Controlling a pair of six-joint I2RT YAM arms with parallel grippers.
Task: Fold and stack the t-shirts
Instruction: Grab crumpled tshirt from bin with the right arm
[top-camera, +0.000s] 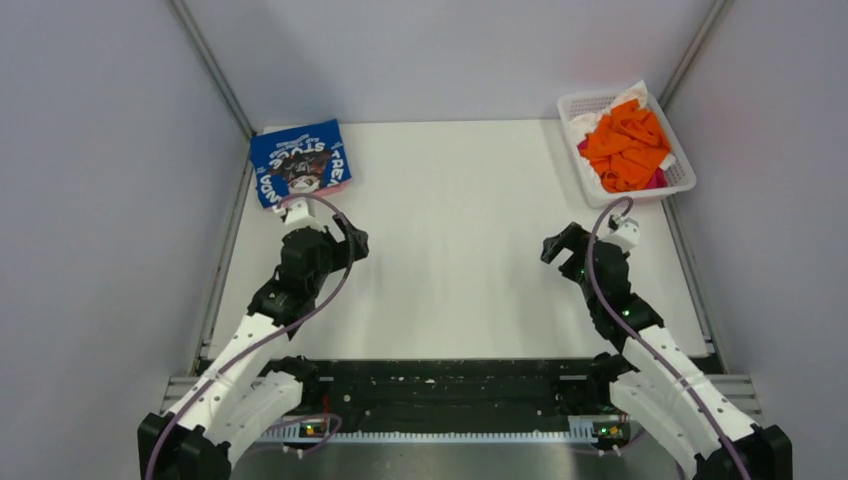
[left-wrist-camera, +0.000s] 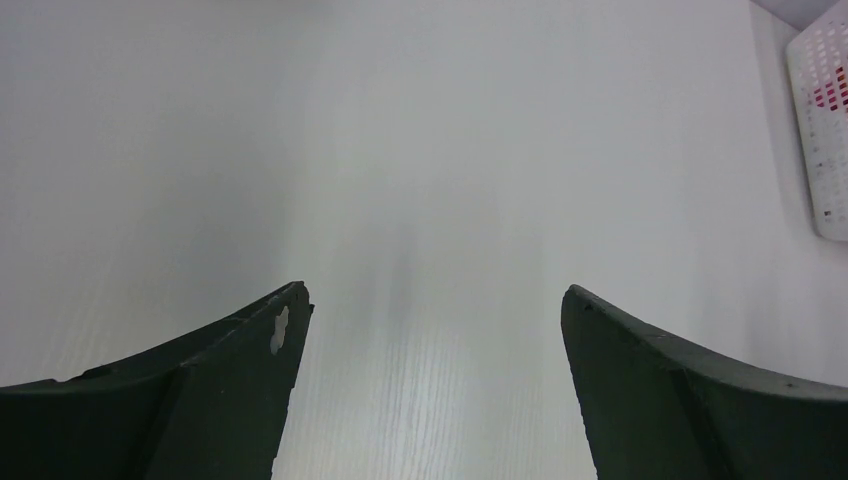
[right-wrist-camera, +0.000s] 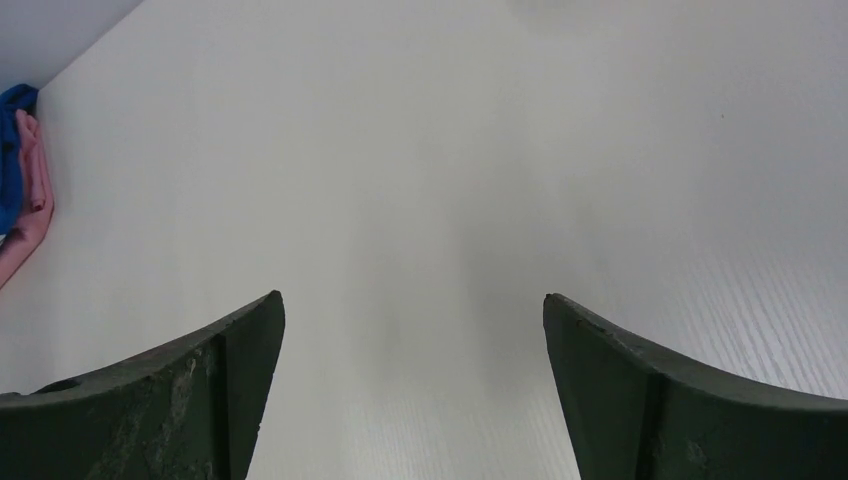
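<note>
Top external, blue t-shirt (top-camera: 300, 160) far-left corner, basket (top-camera: 588, 100) far-right edge, table (top-camera: 450, 250) between.

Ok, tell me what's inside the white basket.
The basket holds a crumpled orange shirt on top, white cloth at its far edge, magenta cloth peeking out nearer. Anything beneath is covered.

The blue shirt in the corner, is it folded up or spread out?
Folded. The blue shirt lies as a small flat rectangle in the far left corner of the table, with no sleeves sticking out.
</note>
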